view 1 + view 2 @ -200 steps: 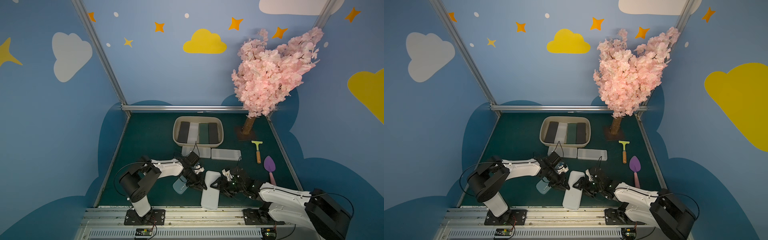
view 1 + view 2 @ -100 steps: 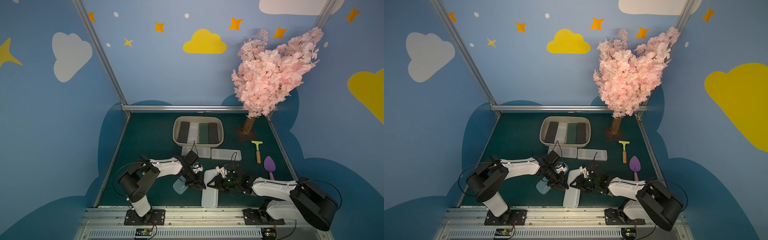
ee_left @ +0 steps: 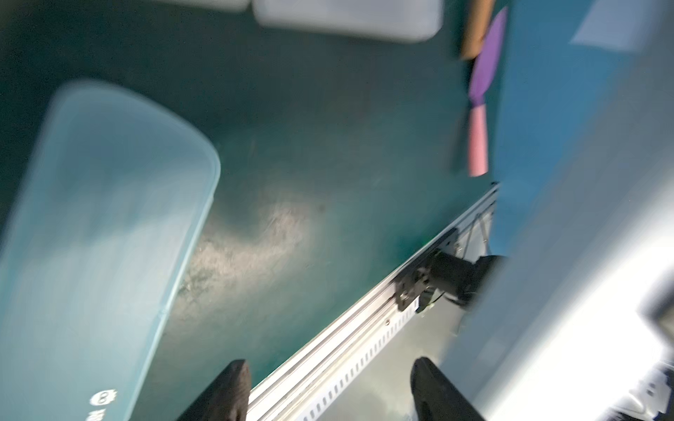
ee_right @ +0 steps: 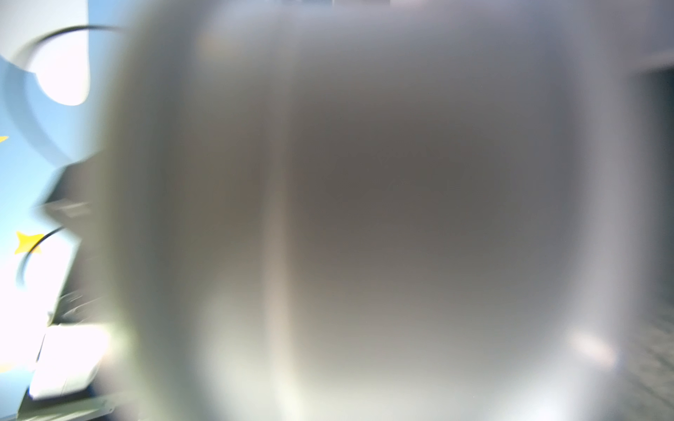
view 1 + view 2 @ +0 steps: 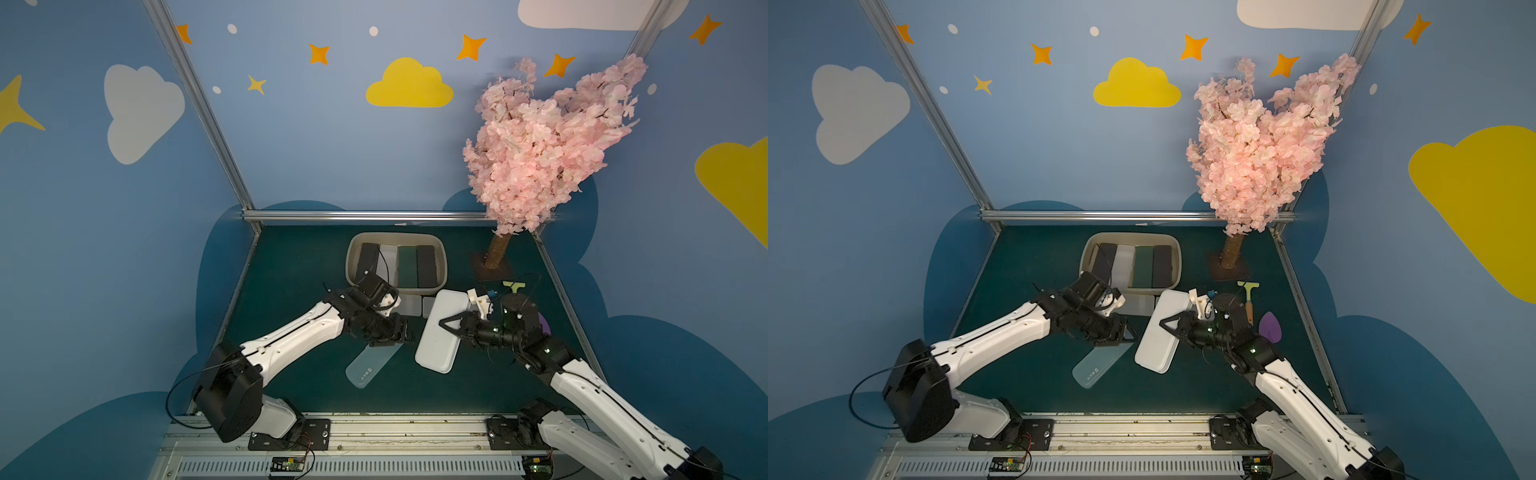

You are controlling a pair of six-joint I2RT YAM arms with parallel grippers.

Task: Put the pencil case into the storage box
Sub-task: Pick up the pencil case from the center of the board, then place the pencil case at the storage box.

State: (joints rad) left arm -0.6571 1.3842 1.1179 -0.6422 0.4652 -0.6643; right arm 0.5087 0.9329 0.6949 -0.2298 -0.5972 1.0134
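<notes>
White pencil case (image 5: 436, 349), centre frame, pinched at one long edge by right hand (image 5: 448, 327), tilted, presumably for carrying to storage box (image 5: 395, 236) above; left hand (image 3: 333, 392) wide, empty.

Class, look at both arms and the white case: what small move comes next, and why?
Probably the right tool, clamped on the tilted white case, should carry it toward the box; the left tool stands open, holding nothing.
</notes>
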